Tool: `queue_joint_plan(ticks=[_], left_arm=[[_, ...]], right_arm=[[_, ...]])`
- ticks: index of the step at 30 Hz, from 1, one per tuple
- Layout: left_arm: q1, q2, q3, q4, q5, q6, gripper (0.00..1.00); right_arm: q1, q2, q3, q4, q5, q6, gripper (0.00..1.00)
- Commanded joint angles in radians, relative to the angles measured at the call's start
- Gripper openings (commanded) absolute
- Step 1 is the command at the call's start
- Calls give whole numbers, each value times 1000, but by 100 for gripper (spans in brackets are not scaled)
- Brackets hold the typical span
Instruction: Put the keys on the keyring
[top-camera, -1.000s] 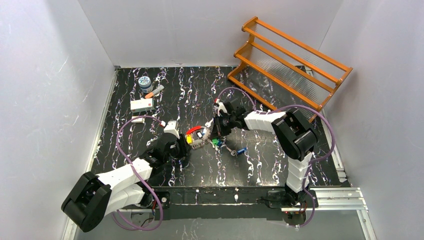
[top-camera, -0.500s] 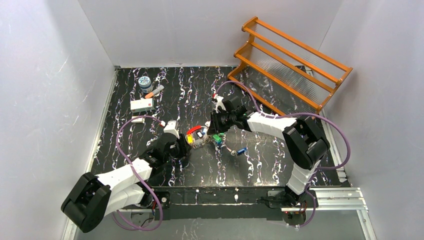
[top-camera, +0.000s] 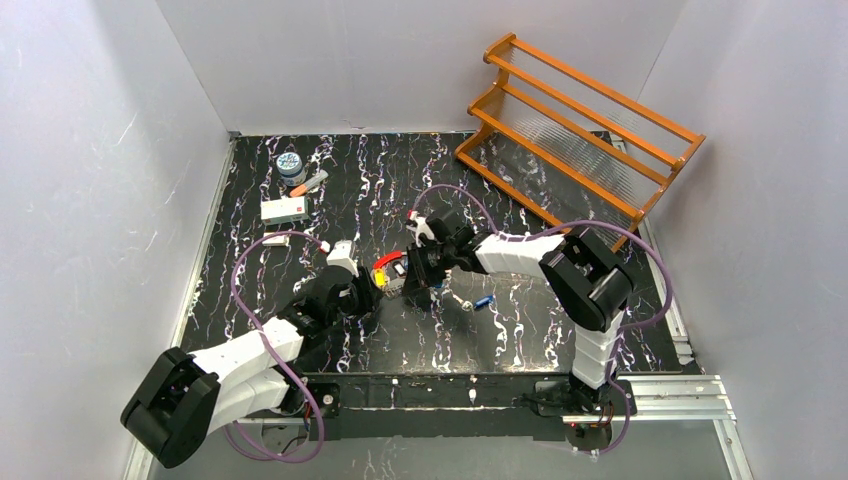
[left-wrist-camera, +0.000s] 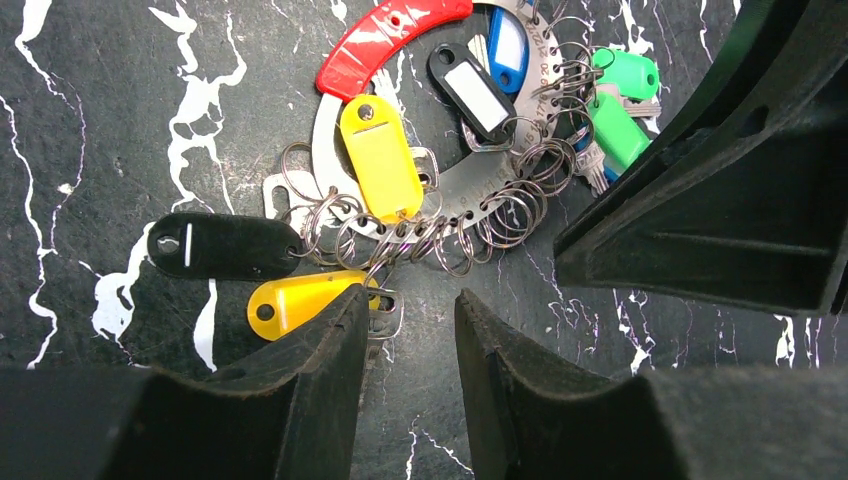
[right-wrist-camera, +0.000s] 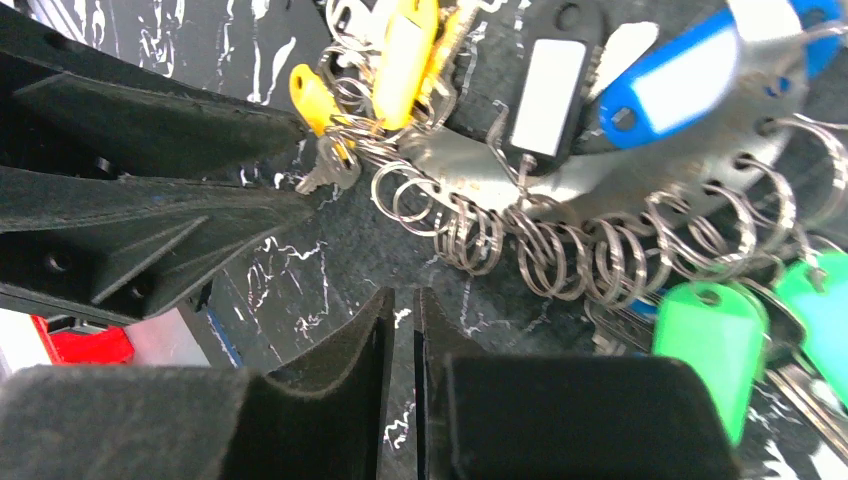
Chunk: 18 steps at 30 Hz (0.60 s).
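Since the keyring (left-wrist-camera: 470, 205) likely needs steadying from two sides while a key goes on, we read the layout like this. It lies flat on the worktop (top-camera: 330, 190), mid scene. The left end effector (left-wrist-camera: 410, 303) is at its near-left edge and the right end effector (right-wrist-camera: 403, 305) crowds its right edge. Both point down at it, tips low.

The ring is a silvery curved plate hung with many small wire loops (right-wrist-camera: 560, 250). A yellow tag (left-wrist-camera: 378, 155), black tag (left-wrist-camera: 225, 245) and green tags (left-wrist-camera: 615, 120) fan out from it.

Left end effector: fingers apart, bare worktop showing in the gap, nothing clamped. A small silver key (left-wrist-camera: 386, 315) on one of the loops lies just beside the finger on the left of that view. It is partly tucked under that finger along with a second yellow tag (left-wrist-camera: 290, 305). We cannot tell if they touch. We judge it is lined up to pinch that key or pin the bunch down.

Right end effector: fingers almost together, only a thin slit, nothing in it. In its own view the loops sit just beyond the tips, and we see no contact. We judge the narrow tips are meant to nudge or pry a loop.

A key with a blue tag (top-camera: 483, 300) lies on the worktop to the right of the right end effector, apart from the ring and apparently loose. Our guess is that it is not yet on, so the task is unfinished.
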Motion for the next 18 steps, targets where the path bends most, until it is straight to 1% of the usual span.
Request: queue_joint_plan(ticks=[1,6,8,16,18], left_arm=[[3,-18,17,-14,-17,3,36],[3,-18,14,-13,-14,0,36],[3,-18,14,-13,-13,-1,36],[3,-10,16,-9,-10,-3,36],[3,-10,15,-8,-11,-2,36]], right_arm=[[16,14,68,26,-13,8,23],[15,17,79,25,17,4,33],[16,30,93,7,33,3,36],[16,84,118,-1,38,20,37],[16,88,121,-29,51,20,37]])
